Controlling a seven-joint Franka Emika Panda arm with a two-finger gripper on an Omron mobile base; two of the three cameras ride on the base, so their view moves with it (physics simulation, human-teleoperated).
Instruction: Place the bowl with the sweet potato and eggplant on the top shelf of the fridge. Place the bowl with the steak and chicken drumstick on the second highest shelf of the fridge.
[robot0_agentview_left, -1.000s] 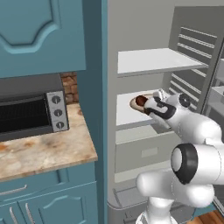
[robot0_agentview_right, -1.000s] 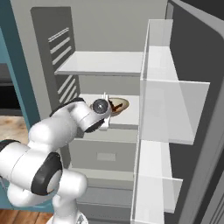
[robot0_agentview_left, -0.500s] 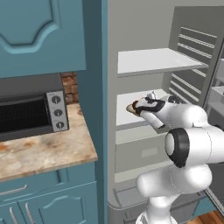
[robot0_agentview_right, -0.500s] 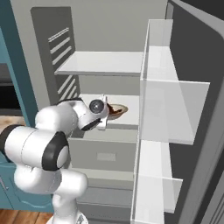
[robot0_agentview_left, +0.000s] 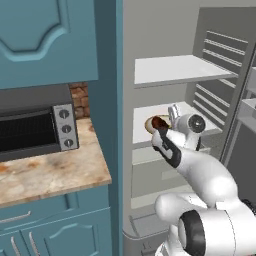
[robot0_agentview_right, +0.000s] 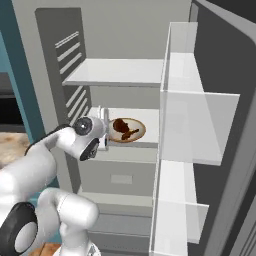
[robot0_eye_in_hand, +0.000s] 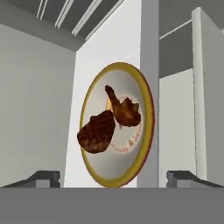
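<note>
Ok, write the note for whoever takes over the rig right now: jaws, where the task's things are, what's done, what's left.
Gripper: jaws open, holding nothing, just in front of the second highest shelf of the fridge.
Bowl with the steak and chicken drumstick: sits on that shelf, free of the jaws. This half looks done.
Top shelf: nothing on it.
Left: find the bowl with the sweet potato and eggplant and put it on the top shelf.
</note>
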